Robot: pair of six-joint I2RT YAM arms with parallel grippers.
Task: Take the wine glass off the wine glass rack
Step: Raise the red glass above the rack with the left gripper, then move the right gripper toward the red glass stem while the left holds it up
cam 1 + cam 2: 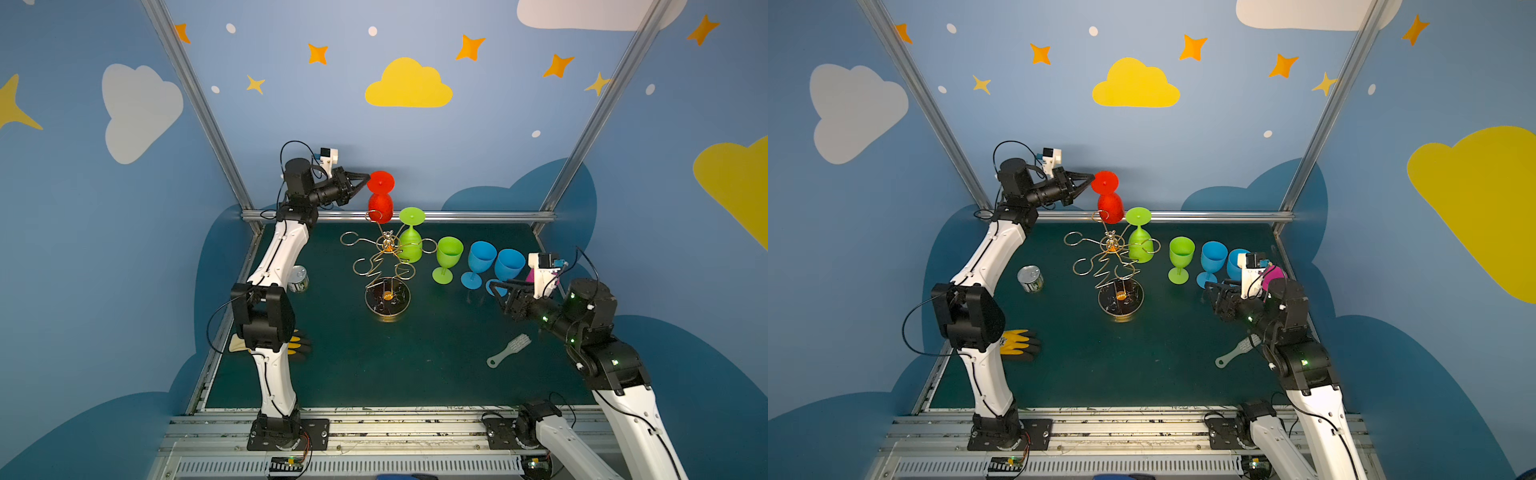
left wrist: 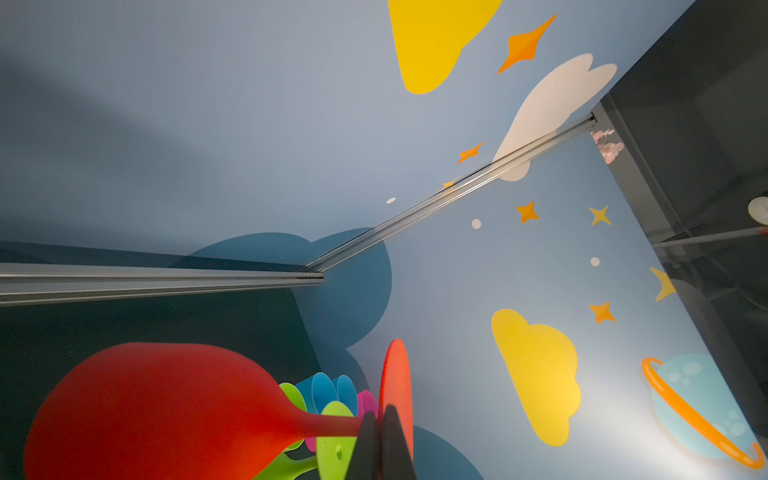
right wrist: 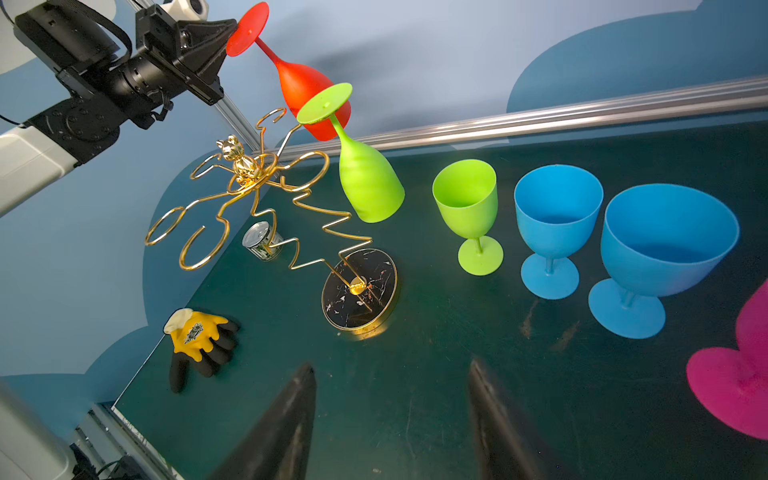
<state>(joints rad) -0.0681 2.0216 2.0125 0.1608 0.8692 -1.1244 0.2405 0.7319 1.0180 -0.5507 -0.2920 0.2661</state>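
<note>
A red wine glass (image 1: 380, 205) hangs upside down in the air at the back, its foot (image 3: 247, 29) pinched by my left gripper (image 1: 368, 179), which is shut on it. In the left wrist view the fingertips (image 2: 390, 419) clamp the foot's edge. The glass sits above the back loop of the gold wine glass rack (image 1: 386, 253), apart from it in the right wrist view. A green wine glass (image 1: 410, 245) still hangs upside down on the rack's right arm. My right gripper (image 3: 392, 370) hovers open and empty over the mat at the right.
A green glass (image 1: 448, 257) and two blue glasses (image 1: 480, 262) (image 1: 509, 264) stand upright right of the rack, with a pink one (image 3: 739, 374) beside my right gripper. A tin can (image 1: 298, 279) and a yellow glove (image 1: 1017, 341) lie left, a brush (image 1: 509, 351) front right.
</note>
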